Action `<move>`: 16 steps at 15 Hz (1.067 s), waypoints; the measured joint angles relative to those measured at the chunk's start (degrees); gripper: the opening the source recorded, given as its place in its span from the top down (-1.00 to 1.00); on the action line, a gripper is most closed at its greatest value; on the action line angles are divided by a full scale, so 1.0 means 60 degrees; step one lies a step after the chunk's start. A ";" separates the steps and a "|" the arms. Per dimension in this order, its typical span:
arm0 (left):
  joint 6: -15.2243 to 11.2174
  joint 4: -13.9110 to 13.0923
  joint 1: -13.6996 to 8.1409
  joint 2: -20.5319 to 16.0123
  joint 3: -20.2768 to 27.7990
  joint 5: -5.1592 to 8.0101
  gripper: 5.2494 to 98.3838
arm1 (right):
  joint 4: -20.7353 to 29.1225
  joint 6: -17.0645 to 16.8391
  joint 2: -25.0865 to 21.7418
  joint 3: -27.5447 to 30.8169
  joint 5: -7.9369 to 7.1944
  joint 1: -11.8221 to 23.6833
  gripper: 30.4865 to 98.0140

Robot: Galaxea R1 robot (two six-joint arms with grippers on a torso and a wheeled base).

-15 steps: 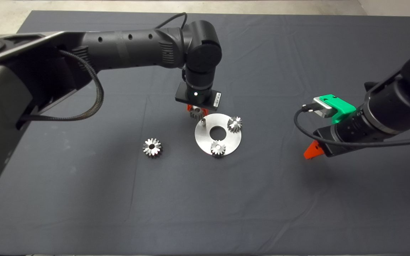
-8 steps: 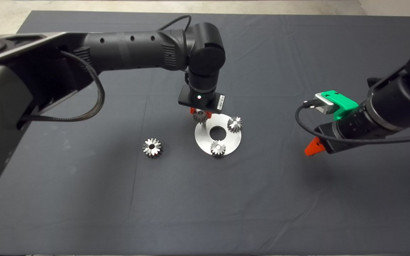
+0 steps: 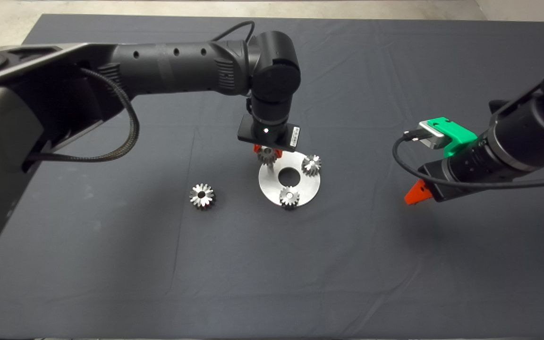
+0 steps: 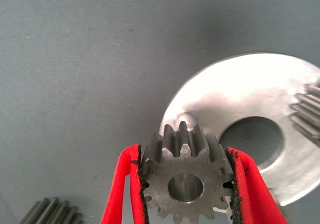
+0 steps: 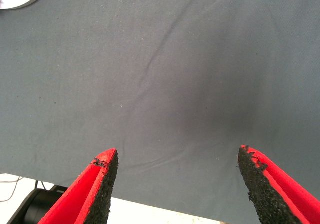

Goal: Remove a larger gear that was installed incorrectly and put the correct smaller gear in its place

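Note:
My left gripper [image 3: 267, 152] is shut on the smaller gear [image 3: 267, 156], a silver toothed gear with a centre hole [image 4: 186, 186]. It hangs over the back left rim of the round silver plate [image 3: 272, 189], and the red fingers [image 4: 122, 194] grip it on two sides. The larger gear [image 3: 202, 196] lies flat on the mat to the left of the plate, and its edge shows in the left wrist view [image 4: 50, 211]. Two small gears [image 3: 311, 165] [image 3: 289, 197] sit on the plate. My right gripper [image 3: 413, 196] hovers open over bare mat to the right [image 5: 177, 156].
The plate has a wide centre hole [image 3: 289, 176]. The dark mat [image 3: 111, 264] has bare cloth in front and on both sides. The mat's edge and the pale floor [image 5: 150, 214] show beneath the right gripper. A black cable [image 3: 399, 165] loops off the right wrist.
The left gripper carried the smaller gear a little right and forward over the plate's back left peg, which still shows just past the gear's edge. The right arm drifted slightly right.

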 measured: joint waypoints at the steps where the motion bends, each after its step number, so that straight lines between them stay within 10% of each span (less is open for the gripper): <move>1: -0.0052 0.0097 0.0000 0.0000 0.0075 -0.0001 0.59 | 0.0000 -0.0004 0.0000 0.0000 0.0000 0.0000 0.02; 16: -0.0278 0.0677 0.0323 0.0000 0.0213 0.0001 0.60 | 0.0000 -0.0001 0.0000 0.0004 -0.0004 0.0106 0.02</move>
